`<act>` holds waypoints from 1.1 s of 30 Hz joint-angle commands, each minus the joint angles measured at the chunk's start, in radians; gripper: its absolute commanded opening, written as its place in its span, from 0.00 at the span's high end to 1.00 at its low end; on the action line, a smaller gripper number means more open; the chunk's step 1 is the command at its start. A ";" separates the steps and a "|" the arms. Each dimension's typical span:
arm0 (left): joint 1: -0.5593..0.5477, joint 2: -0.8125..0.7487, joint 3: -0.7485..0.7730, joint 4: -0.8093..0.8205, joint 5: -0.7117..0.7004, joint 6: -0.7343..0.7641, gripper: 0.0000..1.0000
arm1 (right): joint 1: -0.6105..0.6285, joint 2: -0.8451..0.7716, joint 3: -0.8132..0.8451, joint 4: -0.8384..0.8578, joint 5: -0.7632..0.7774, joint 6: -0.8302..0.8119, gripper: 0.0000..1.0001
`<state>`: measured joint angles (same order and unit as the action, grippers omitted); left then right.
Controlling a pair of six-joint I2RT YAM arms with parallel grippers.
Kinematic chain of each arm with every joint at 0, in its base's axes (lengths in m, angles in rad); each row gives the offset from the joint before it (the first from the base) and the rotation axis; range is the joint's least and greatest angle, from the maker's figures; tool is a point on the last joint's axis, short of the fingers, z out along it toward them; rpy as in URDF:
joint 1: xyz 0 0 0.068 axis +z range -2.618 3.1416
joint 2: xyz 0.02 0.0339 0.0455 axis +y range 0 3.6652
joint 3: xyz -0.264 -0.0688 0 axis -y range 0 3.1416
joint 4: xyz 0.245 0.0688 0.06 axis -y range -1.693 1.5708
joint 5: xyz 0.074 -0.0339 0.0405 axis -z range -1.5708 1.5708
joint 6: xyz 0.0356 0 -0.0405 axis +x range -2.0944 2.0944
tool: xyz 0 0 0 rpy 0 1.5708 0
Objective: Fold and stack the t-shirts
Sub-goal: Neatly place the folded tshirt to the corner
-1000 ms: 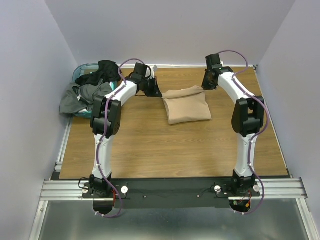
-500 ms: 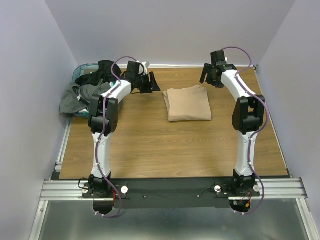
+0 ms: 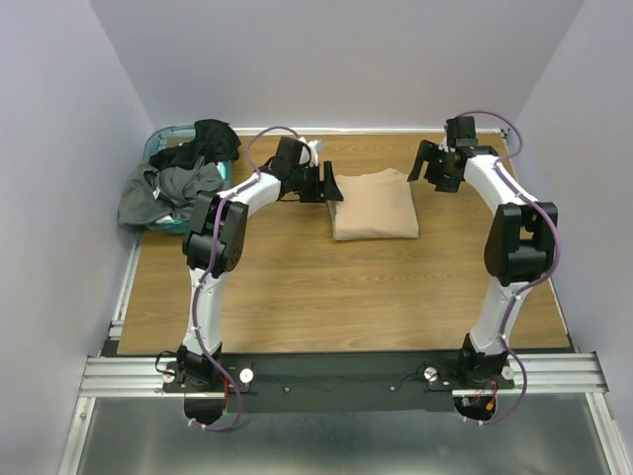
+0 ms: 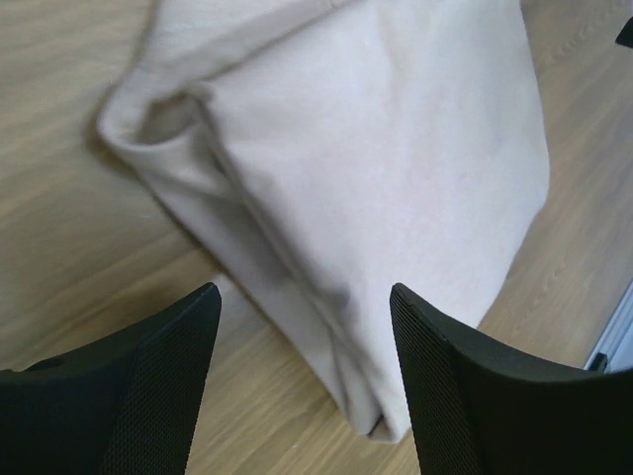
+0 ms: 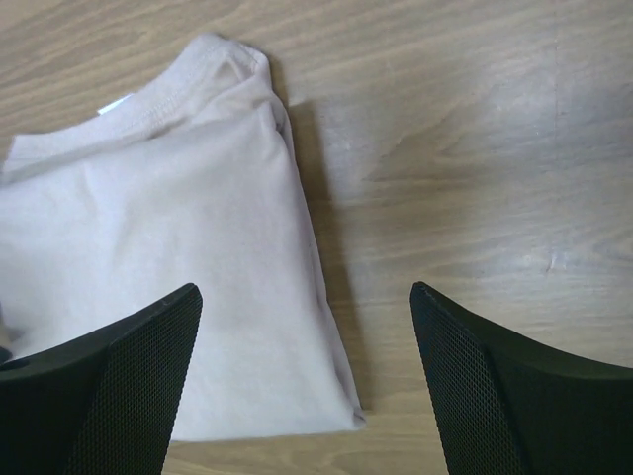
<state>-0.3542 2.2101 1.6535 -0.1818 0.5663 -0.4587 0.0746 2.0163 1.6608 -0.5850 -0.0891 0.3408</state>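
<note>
A tan t-shirt [image 3: 374, 205] lies folded into a rectangle on the wooden table [image 3: 297, 287], at the back middle. My left gripper [image 3: 331, 186] is open at the shirt's left edge; in the left wrist view the tan t-shirt [image 4: 376, 148] lies below the spread left gripper [image 4: 305, 297], not pinched. My right gripper [image 3: 427, 163] is open above the shirt's back right corner. The right wrist view shows the tan t-shirt [image 5: 168, 247], collar end up, under the open right gripper [image 5: 307, 289]. Dark grey and black t-shirts [image 3: 173, 183] lie heaped at the back left.
A teal basket [image 3: 163, 136] stands at the back left corner under the heap of dark shirts, part of which hangs over the table's left edge. Grey walls close in the table on three sides. Bare wood lies in front of the tan shirt.
Both grippers have opened and let go of the tan shirt, which now lies flat. The left gripper drew back left, then returned to the shirt's left edge. The right gripper moved right.
</note>
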 commanded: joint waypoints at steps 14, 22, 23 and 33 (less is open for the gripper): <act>-0.022 0.000 -0.021 -0.035 -0.106 -0.031 0.23 | -0.033 -0.162 -0.245 0.145 -0.264 -0.069 0.08; -0.031 0.033 -0.018 0.033 -0.043 -0.058 0.23 | -0.070 -0.110 -0.251 0.163 -0.415 -0.106 0.08; -0.032 0.042 -0.020 0.036 -0.042 -0.058 0.24 | -0.071 -0.105 -0.251 0.166 -0.429 -0.109 0.08; -0.045 0.094 -0.035 0.054 -0.025 -0.060 0.43 | -0.156 -0.008 -0.234 0.191 -0.566 -0.135 0.08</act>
<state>-0.3885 2.2593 1.6321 -0.1276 0.5243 -0.5209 -0.0601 1.9751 1.4181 -0.4179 -0.5610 0.2314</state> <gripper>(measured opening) 0.620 0.920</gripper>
